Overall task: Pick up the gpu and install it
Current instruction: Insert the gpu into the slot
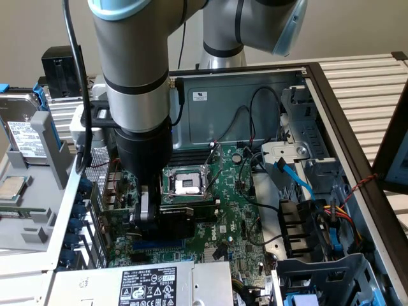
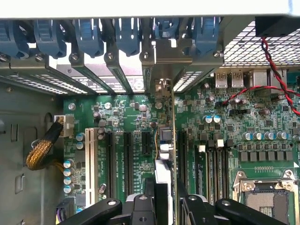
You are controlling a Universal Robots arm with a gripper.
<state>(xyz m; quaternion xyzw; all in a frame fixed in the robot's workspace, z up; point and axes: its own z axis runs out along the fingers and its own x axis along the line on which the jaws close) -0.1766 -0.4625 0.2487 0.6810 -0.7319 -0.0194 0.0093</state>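
Grey plastic forms the tray (image 1: 32,226) at the exterior view's left, on which a bare processor chip (image 1: 13,187) is laid; a hard drive (image 1: 22,137) is seen behind it. Further right, the arm is seen inside the open computer case (image 1: 331,108), where the gripper (image 1: 148,220) is closed on the gpu (image 1: 182,213). The card is held upright over the green motherboard (image 1: 239,204), just beside the processor socket (image 1: 187,183). In the wrist view the gpu (image 2: 164,154) is seen edge-on between the fingers (image 2: 140,206), its silver bracket (image 2: 161,54) set among the blue slot latches (image 2: 89,33). Whether it is fully seated cannot be told. A blue cable (image 1: 294,180) is seen further right.
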